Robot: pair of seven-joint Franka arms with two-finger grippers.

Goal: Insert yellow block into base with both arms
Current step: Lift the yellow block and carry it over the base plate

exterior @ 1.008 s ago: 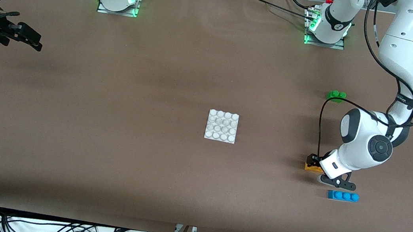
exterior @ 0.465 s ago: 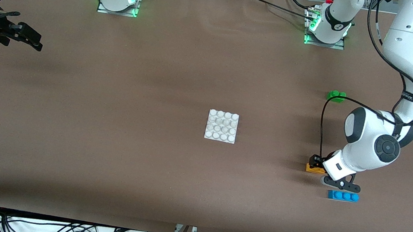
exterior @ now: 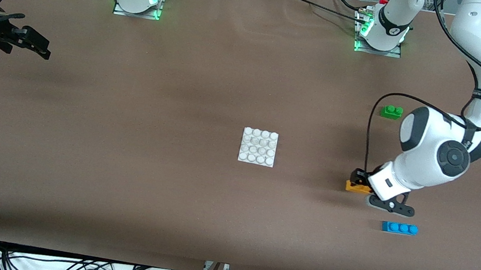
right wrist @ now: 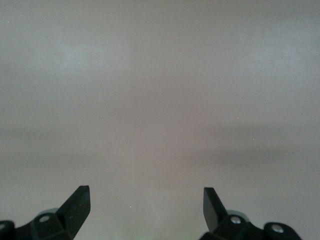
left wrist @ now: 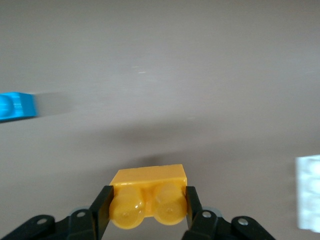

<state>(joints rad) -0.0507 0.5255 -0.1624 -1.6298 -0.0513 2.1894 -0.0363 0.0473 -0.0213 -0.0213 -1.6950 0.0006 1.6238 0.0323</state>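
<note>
The left gripper (exterior: 359,182) was clamped on the yellow block (exterior: 355,186), one finger on each short end, studs facing the wrist camera. It hung over bare table toward the left arm's end from the base (exterior: 258,146), well apart from it. To do the carry well, the block probably needed to stay level and arrive square over a pair of base studs before any pressing. The left arm curled down from its elbow, wrist tipped toward the base. A blue brick (exterior: 399,228) and a green brick (exterior: 391,111) lay still farther from the base. The right gripper (exterior: 32,43), fingers spread wide and empty, waited well away toward the right arm's end.
</note>
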